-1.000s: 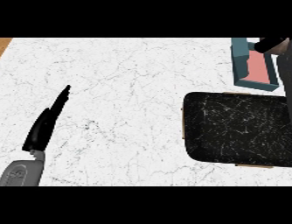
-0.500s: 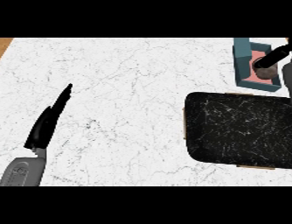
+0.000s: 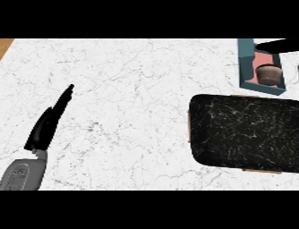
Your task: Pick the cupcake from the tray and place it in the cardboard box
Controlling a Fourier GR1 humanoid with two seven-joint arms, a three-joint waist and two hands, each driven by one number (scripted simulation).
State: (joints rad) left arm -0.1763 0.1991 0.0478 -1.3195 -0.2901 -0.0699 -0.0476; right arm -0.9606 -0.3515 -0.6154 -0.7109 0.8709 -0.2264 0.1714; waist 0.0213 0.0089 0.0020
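- Since the earlier frame: right hand (image 3: pixel 281 44) has drawn up and away from the box interior to the top right edge of the view; the cupcake, hidden half a second ago behind the hand, now shows uncovered inside the box.
- Cupcake (image 3: pixel 268 74): brown, sitting in the cardboard box on its pink floor, toward the near end; nothing touches it.
- Cardboard box (image 3: pixel 246 62): teal walls, pink inside, at the counter's far right, just beyond the tray.
- Tray (image 3: pixel 248 133): black, speckled, rounded corners, on the counter's right side; nothing lies on it.
- Right hand: dark fingers extended flat over the box's far end, holding nothing; grey forearm runs down the right edge.
- Left hand (image 3: pixel 48 123): at lower left, fingers straight and together, pointing up and away, holding nothing, resting.
- Counter (image 3: pixel 126 98): white marble, wooden strip at far left.
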